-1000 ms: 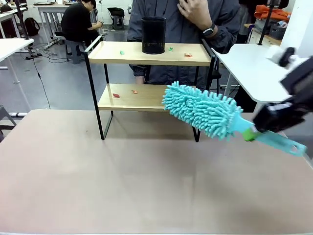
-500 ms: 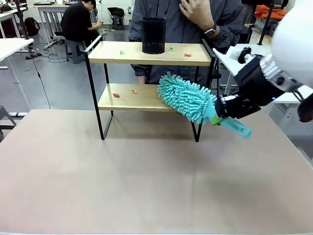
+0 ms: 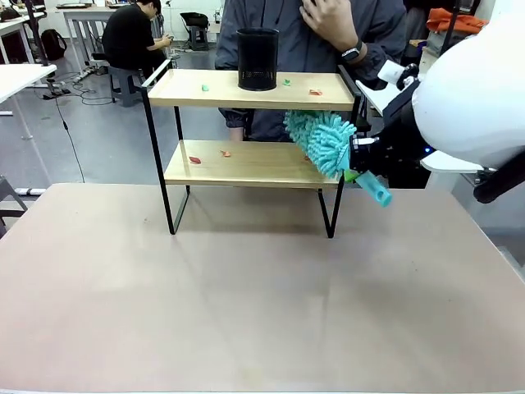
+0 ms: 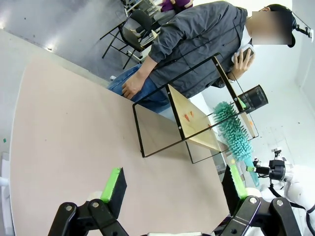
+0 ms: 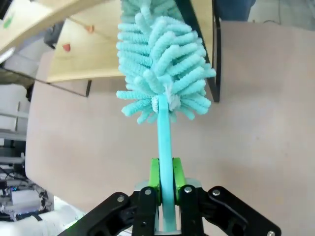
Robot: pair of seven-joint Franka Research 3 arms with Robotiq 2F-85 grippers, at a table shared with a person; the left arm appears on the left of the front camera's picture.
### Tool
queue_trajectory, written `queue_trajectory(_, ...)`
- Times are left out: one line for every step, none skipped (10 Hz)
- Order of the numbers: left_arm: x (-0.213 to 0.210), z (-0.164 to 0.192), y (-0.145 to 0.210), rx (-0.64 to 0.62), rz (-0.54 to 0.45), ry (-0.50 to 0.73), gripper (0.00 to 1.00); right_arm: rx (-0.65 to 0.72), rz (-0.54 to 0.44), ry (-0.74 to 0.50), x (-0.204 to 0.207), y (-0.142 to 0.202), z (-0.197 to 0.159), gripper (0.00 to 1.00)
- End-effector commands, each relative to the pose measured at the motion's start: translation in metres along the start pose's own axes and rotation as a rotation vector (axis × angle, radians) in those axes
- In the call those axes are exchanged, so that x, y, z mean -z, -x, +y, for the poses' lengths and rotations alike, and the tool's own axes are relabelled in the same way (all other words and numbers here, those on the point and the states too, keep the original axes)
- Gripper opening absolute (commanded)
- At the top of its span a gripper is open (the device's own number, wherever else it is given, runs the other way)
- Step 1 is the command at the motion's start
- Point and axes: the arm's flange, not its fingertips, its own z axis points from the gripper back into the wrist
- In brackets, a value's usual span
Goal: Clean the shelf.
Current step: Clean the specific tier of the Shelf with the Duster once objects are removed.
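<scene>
The shelf [image 3: 246,89] stands at the table's far side, two light wooden boards on a black frame. Small green and red scraps lie on the top board [image 3: 316,93] and red ones on the lower board [image 3: 194,159]. My right gripper [image 3: 354,173] is shut on the handle of a teal fluffy duster [image 3: 322,139], whose head pokes in between the boards at the shelf's right end. In the right wrist view the gripper [image 5: 165,179] clamps the handle and the duster [image 5: 162,64] hangs over the lower board [image 5: 83,66]. My left gripper [image 4: 173,184] is open above the table, far from the shelf [image 4: 194,128].
A black mesh cup [image 3: 257,59] stands on the top board. A person [image 3: 328,33] stands close behind the shelf with a hand raised to the chest. A white table [image 3: 418,115] lies at the right behind my right arm. The brown tabletop [image 3: 246,295] stretches in front.
My right arm has swung the duster left and away from the camera. Its head went from in front of the shelf to between the boards at the right end.
</scene>
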Motion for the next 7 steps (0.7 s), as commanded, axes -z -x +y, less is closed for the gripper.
queue_trajectory(0.003, 0.0, 0.002, 0.021, -0.021, 0.016, 1.0, 0.018, -0.049, 0.036, 0.007, -0.007, 0.005, 0.13)
queue_trajectory(0.003, 0.0, 0.002, 0.021, -0.021, 0.016, 1.0, 0.009, -0.045, 0.057, 0.013, -0.005, 0.006, 0.13)
queue_trajectory(0.003, 0.0, 0.002, 0.021, -0.021, 0.016, 1.0, 0.021, -0.058, 0.064, 0.02, -0.004, 0.009, 0.13)
queue_trajectory(0.003, 0.0, 0.002, 0.021, -0.021, 0.016, 1.0, 0.038, -0.068, 0.072, 0.028, -0.001, 0.011, 0.13)
queue_trajectory(0.003, 0.0, 0.002, 0.021, -0.021, 0.016, 1.0, 0.053, -0.075, 0.075, 0.039, 0.001, 0.014, 0.13)
queue_trajectory(0.003, 0.0, 0.002, 0.021, -0.021, 0.016, 1.0, 0.078, -0.097, 0.095, 0.049, 0.003, 0.015, 0.13)
queue_trajectory(0.003, 0.0, 0.002, 0.021, -0.021, 0.016, 1.0, 0.081, -0.088, 0.112, 0.06, 0.006, 0.017, 0.13)
